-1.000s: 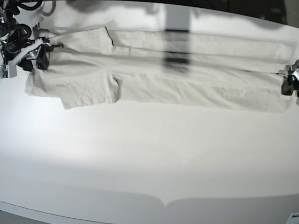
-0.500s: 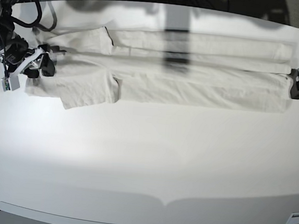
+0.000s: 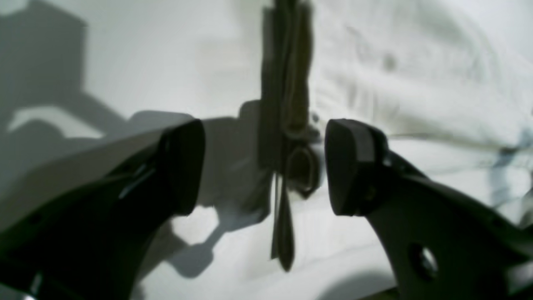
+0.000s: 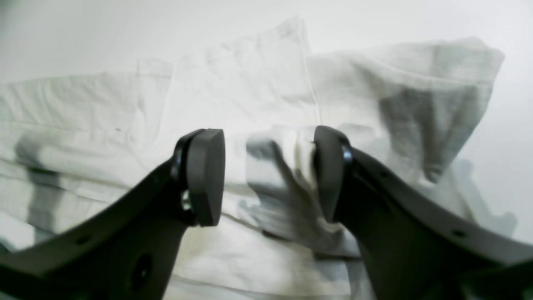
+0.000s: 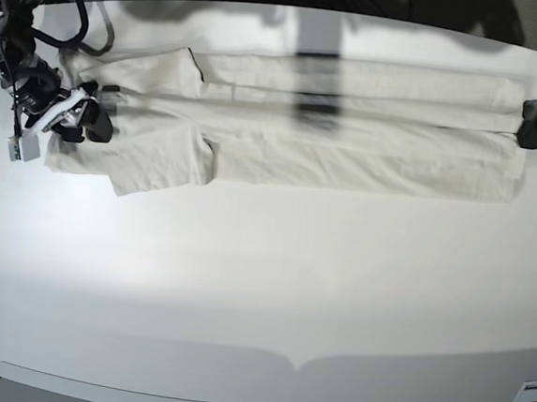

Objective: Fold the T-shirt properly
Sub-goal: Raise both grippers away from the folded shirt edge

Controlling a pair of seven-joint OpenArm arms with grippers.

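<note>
The cream T-shirt [image 5: 349, 142] lies flat along the far side of the table, folded lengthwise into a long band, with its sleeves at the left end. In the base view my right gripper [image 5: 89, 119] rests over the shirt's left end. In the right wrist view the right gripper [image 4: 268, 175] is open, its pads astride a small ridge of the T-shirt [image 4: 250, 83]. My left gripper [image 5: 532, 123] sits at the shirt's right end. The left wrist view has the left gripper [image 3: 264, 166] open, a shadowed folded edge of the T-shirt [image 3: 416, 62] standing between the pads without touching them.
The white table [image 5: 261, 285] stretches wide in front of the shirt, ending in a curved front edge. Black cables [image 5: 69, 5] loop at the back left behind my right arm. A dark shadow band [image 5: 316, 106] crosses the shirt's middle.
My right gripper has slid inward onto the shirt's left end. My left gripper has shifted toward the table's far edge at the shirt's right end. The shirt lies as before.
</note>
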